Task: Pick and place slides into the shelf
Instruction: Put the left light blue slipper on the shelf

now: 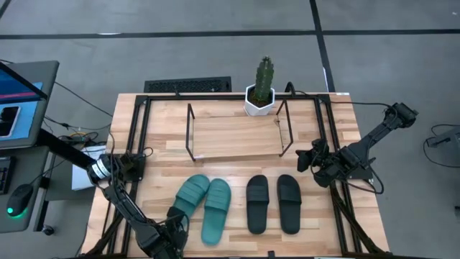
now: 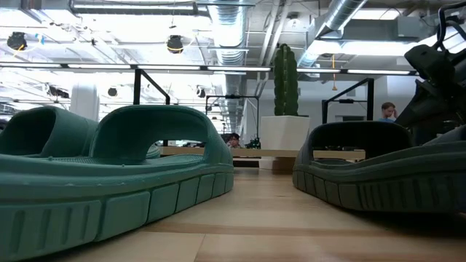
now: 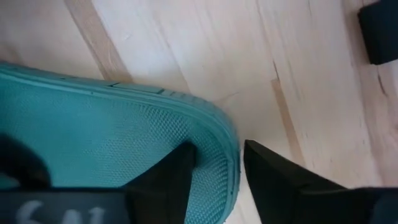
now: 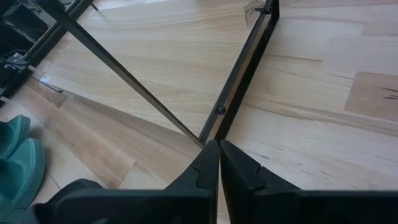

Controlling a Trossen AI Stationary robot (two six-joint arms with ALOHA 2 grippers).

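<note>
Two teal-green slides (image 1: pixel 192 196) (image 1: pixel 215 209) and two black slides (image 1: pixel 257 203) (image 1: pixel 289 203) lie soles down in a row on the near half of the table. The shelf (image 1: pixel 237 135), black rod end-frames around a light board, stands behind them with nothing on it. My left gripper (image 1: pixel 171 229) (image 3: pixel 214 165) is open at the near end of the left teal slide (image 3: pixel 112 130). One finger is over its footbed and the other just outside its rim. My right gripper (image 1: pixel 307 158) (image 4: pixel 219 155) is shut and hovers by the shelf's right end-frame (image 4: pixel 239 93). My left gripper comes down from above with its fingers on either side of the left teal slide's rim (image 3: pixel 231 155) at its near end. One finger (image 3: pixel 177 171) is over the footbed and one outside. I cannot tell whether they touch it. The slide lies flat on the table.
A potted cactus (image 1: pixel 262 88) stands at the far edge behind the shelf, with a keyboard (image 1: pixel 188 86) beyond it. The black table frame's bars (image 1: pixel 136 137) run along both sides. Bare wood lies between the slides and the shelf.
</note>
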